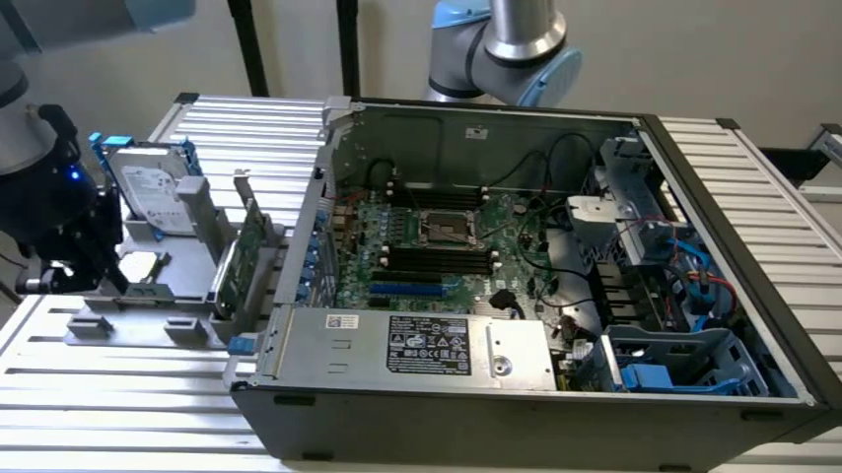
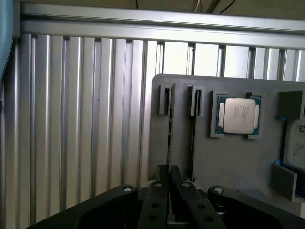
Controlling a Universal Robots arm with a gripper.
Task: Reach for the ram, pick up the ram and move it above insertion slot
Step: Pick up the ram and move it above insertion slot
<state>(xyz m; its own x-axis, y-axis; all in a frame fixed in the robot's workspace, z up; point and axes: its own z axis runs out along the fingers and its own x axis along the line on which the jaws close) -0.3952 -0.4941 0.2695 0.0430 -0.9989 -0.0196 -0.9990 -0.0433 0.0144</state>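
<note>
Since the black, 2-fingered gripper (image 2: 169, 172) stands with its jaws drawn narrow around the near end of the long, thin, flat ram (image 2: 169, 124), seen here edge-on as a dark line, I judge that the reach is over and the pick-up is in hand. The stick runs straight out from between the fingertips, so tool and ram are in line and appear to be touching. I read that as a closed grasp, though how hard the pads press cannot be seen. The ram hangs on edge just above the flat grey plastic holder (image 2: 228, 162), already lifted out of its groove. Freeing it called, in my judgement, for a straight pull along the groove, without tilt, so the thin board would not bind against the groove walls. Just beyond on the same holder, a square silver-lidded processor chip (image 2: 237, 116) sits in its own recess. Around the holder lies the ribbed aluminium table (image 2: 71, 119). Farther off in the exterior view, well apart from the gripper and towards that view's right, the open dark-grey metal computer case (image 1: 736, 325) holds a green motherboard (image 1: 514, 222) with long black memory slots (image 1: 435, 258).
</note>
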